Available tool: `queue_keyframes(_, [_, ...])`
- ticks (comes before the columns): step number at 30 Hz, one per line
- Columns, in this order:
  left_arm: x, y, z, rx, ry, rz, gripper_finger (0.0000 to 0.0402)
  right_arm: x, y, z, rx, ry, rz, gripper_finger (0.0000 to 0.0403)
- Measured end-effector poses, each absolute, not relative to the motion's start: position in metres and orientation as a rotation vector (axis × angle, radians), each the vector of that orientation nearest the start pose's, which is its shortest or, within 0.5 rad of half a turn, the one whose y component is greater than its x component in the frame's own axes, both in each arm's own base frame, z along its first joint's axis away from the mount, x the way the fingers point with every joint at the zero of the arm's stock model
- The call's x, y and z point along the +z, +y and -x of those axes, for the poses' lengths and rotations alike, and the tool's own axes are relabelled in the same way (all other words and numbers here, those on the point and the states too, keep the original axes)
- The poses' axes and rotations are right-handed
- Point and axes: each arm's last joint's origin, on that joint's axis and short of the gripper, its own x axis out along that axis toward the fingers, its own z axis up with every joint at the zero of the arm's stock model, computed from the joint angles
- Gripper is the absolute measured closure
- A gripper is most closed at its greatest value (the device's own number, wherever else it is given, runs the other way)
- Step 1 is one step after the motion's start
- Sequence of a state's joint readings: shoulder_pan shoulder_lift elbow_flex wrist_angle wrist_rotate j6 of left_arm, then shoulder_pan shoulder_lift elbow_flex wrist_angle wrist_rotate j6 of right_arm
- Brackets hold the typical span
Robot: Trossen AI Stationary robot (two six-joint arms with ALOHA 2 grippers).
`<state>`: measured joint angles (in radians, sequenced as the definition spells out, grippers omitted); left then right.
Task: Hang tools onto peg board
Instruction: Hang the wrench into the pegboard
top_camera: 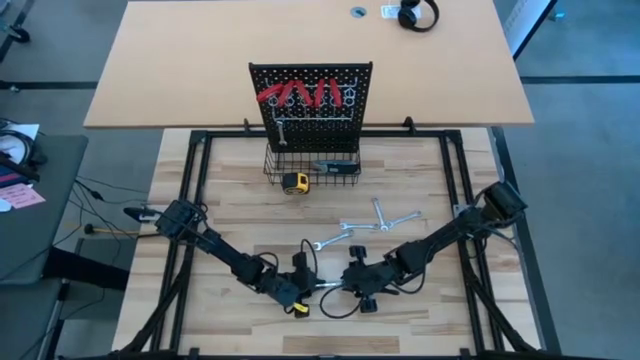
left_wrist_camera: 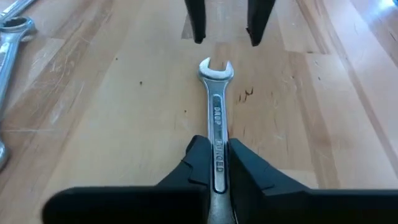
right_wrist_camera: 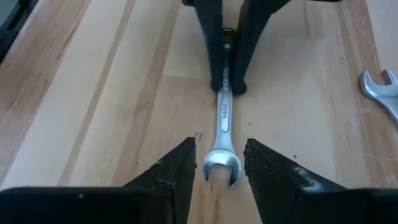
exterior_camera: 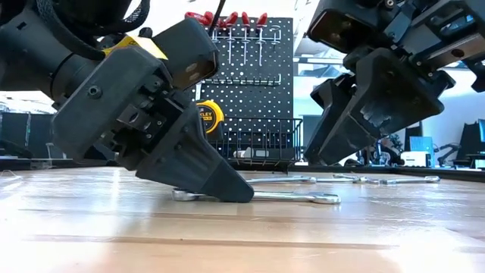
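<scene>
A slim silver wrench (top_camera: 327, 287) lies flat on the wooden table near its near edge, between my two grippers. My left gripper (left_wrist_camera: 215, 171) comes from the left and is shut on its shaft. My right gripper (right_wrist_camera: 219, 168) faces it from the right, open. Its fingers stand on either side of the wrench's open-jaw end (right_wrist_camera: 222, 163) without touching. The black peg board (top_camera: 310, 100) stands upright at the far side. Red-handled pliers (top_camera: 300, 95) and a few wrenches hang on it. More wrenches (top_camera: 380, 222) lie loose on the table. My left gripper pinches the wrench's shaft (left_wrist_camera: 216, 146) between its two fingers, nearer the ring end (exterior_camera: 182, 196) than the open end (exterior_camera: 327, 199). The fingers (exterior_camera: 223, 186) slant down from the table's left and lie along the shaft. The wrench rests flat on the table.
A black wire basket (top_camera: 312, 165) sits at the peg board's base, with a yellow tape measure (top_camera: 295, 182) beside it. Another wrench (top_camera: 325, 243) lies just beyond the grippers. A second table with headphones (top_camera: 417, 15) stands behind the board. Bare wood lies left and right of the arms.
</scene>
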<state>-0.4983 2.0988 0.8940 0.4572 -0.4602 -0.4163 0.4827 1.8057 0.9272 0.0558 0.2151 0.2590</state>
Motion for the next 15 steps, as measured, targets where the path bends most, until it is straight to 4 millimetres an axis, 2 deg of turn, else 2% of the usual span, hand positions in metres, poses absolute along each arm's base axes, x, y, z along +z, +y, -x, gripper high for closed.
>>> queue_keyframes(10, [0.083, -0.163, -0.325, 0.101, 0.62, 0.017, 0.0389, 0.148, 0.172, -0.312, 0.122, 0.654, 0.131, 0.0255])
queue_keyframes(15, [0.092, -0.166, -0.322, 0.139, 0.585, -0.012, 0.0389, 0.148, 0.171, -0.316, 0.07, 0.612, 0.134, 0.0255])
